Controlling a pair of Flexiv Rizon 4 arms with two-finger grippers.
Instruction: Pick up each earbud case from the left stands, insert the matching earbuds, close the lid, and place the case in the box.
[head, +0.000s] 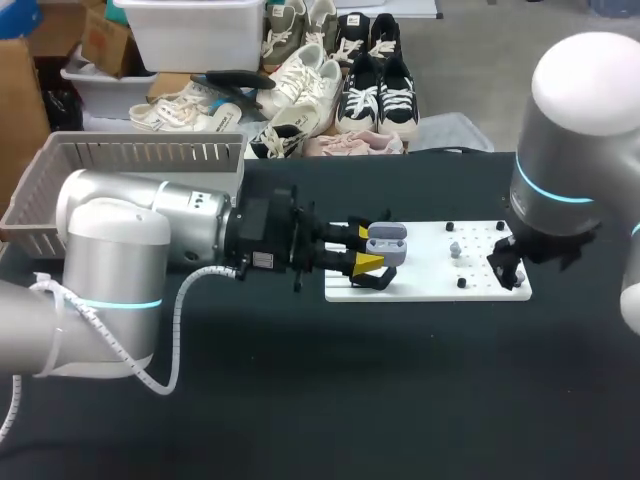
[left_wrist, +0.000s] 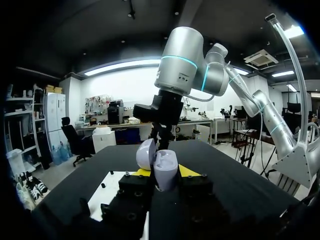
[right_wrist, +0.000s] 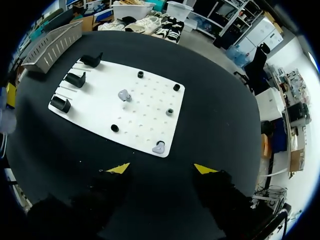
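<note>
Far left: grey slotted plastic basket (head: 130, 152), the drop-off box, well apart from the work.

Left gripper (head: 365, 248) is clamped on the pale lilac-grey plastic earbud case (left_wrist: 165, 171), one yellow-tipped finger on each side. It holds the case above the left end of the flat white plastic board (right_wrist: 150, 120). The case's rounded lid (left_wrist: 146, 154) is hinged open. The three black plastic stands (right_wrist: 75, 79) along the board's left edge look bare.

One small grey earbud (right_wrist: 124, 94) sits mid-board. A second small grey earbud (right_wrist: 159, 147) sits at the board's right edge, nearest the right arm.

Right gripper (right_wrist: 162, 169) is spread open with nothing in it, hovering just past the board's right edge, near that second bud.

My read: the step in hand is right arm fetches a bud and seats it in the held case. To do it well:
- Take the edge bud first, it's the shorter reach.
- Come straight down and pinch the body lightly. It's small and smooth and will likely squirt out if squeezed hard.
- Can't tell which bud fits which socket from here, so check orientation before inserting.
- Left arm holds the case dead steady, mouth toward the right arm.
- Approach from the side away from the lid so the fingers don't knock it.
- Release only once the bud sits flush, or the lid won't shut.
</note>
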